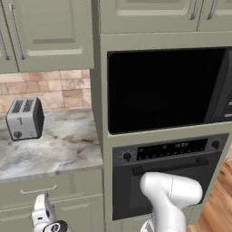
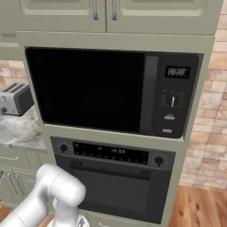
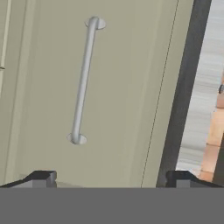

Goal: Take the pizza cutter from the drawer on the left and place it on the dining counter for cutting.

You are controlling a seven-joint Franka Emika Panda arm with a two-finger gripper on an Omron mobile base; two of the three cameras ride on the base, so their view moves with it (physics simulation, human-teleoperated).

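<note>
The drawer (image 1: 27, 192) is the shut olive-beige front under the small marble top, with a silver bar handle (image 1: 38, 189). In the hand view, which is rolled sideways, the drawer front (image 3: 122, 87) is close ahead and its bar handle (image 3: 83, 81) runs up the picture. My gripper (image 3: 111, 179) is open, its dark fingertips (image 3: 41, 178) set wide apart, and it faces the drawer front just short of the handle with nothing between them. My white hand (image 1: 44, 215) sits low, below the drawer handle. The pizza cutter is hidden. The dining counter is out of view.
A silver toaster (image 1: 25, 118) stands on the small marble top (image 1: 59, 145). To the right, a tall cabinet column holds a black microwave (image 1: 167, 90) above a black oven (image 1: 167, 176). Panelled cabinet doors (image 1: 45, 31) hang overhead. Wood floor (image 1: 217, 204) lies at the right.
</note>
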